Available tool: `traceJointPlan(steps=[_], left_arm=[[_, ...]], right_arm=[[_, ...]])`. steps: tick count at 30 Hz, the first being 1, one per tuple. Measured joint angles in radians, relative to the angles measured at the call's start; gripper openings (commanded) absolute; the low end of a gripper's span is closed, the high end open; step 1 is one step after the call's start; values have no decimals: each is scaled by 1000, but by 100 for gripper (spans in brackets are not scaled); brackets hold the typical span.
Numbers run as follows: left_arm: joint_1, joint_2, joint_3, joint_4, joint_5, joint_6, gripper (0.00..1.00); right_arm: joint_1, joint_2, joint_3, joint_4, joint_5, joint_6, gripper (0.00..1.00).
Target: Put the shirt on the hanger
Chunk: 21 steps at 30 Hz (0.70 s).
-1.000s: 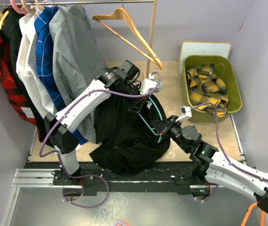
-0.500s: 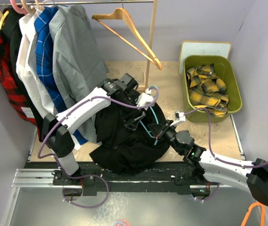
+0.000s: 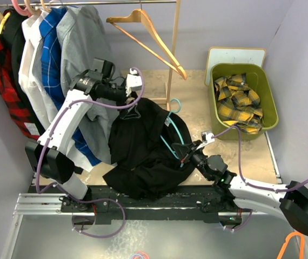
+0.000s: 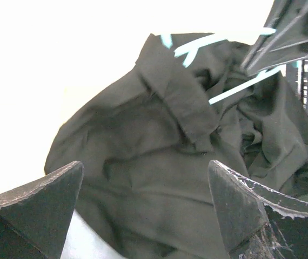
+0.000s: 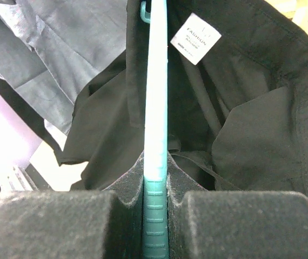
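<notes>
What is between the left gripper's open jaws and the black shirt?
Nothing: in the left wrist view, the left gripper holds its jaws wide apart facing the shirt, with only empty air between them and the cloth.

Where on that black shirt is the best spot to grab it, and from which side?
Probably the collar of the shirt: a thick folded band raised as a ridge beside the hanger. The open left gripper faces it, so come straight in from there, jaws across the band.
</notes>
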Motion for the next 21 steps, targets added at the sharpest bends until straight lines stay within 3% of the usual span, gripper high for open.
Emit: traceJointPlan(steps=[13,21], left_arm=[[-106,161,124,-138,213,421,100],[-147,247,206,-263,201,563,97]], right_arm=[[0,-19,-15,20,-114,-132,0],[0,-56,-30,24,-142,-184,0]])
